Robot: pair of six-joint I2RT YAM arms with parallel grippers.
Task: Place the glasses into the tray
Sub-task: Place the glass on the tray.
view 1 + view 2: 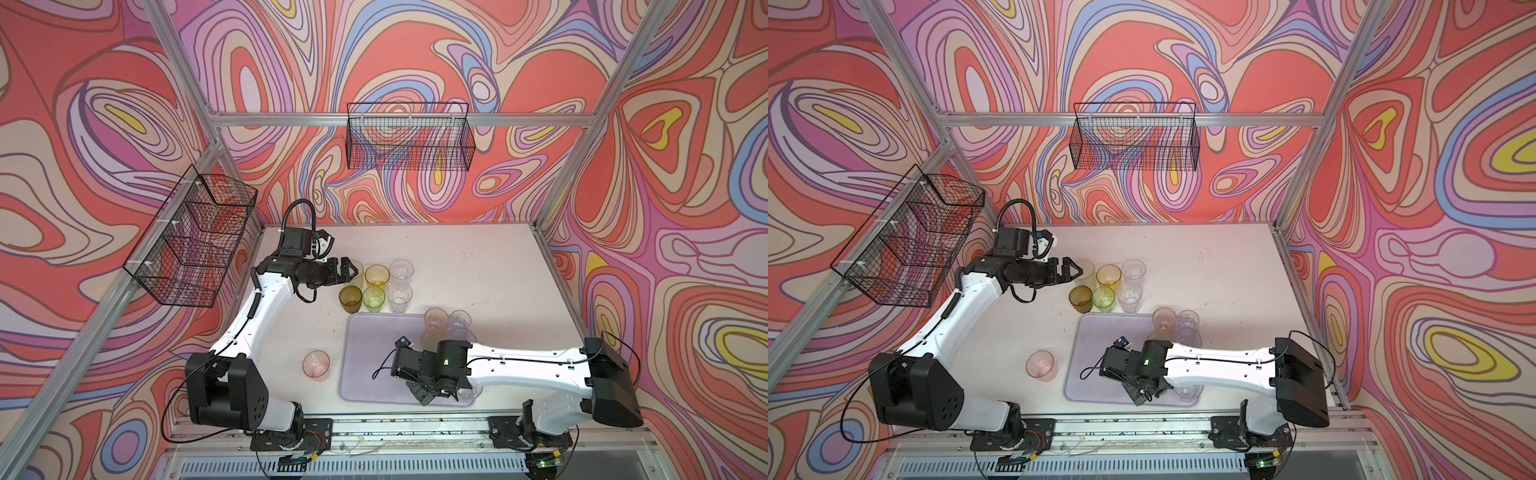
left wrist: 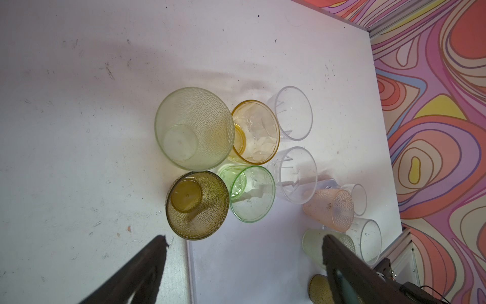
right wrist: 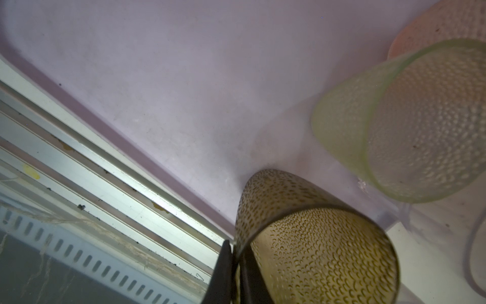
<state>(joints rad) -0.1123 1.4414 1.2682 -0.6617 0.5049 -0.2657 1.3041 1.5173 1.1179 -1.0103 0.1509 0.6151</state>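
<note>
My right gripper (image 3: 234, 247) is shut on the rim of an olive-brown glass (image 3: 315, 250), one finger inside and one outside, low over the lilac tray (image 1: 365, 357) near its front rim. A pale frosted green glass (image 3: 407, 126) and a pink glass (image 1: 436, 320) stand on the tray beside it; my right arm hides part of that group from above. My left gripper (image 1: 351, 270) is open next to a pale green glass (image 2: 194, 129), nothing between its fingers. Behind the tray stand amber (image 1: 377, 275), olive (image 1: 350, 299), green (image 1: 373, 298) and two clear glasses (image 1: 401, 271).
A lone pink glass (image 1: 316, 365) stands on the table just left of the tray. Black wire baskets hang on the left wall (image 1: 191, 241) and the back wall (image 1: 409, 137). An aluminium rail (image 1: 374, 428) runs along the table's front edge.
</note>
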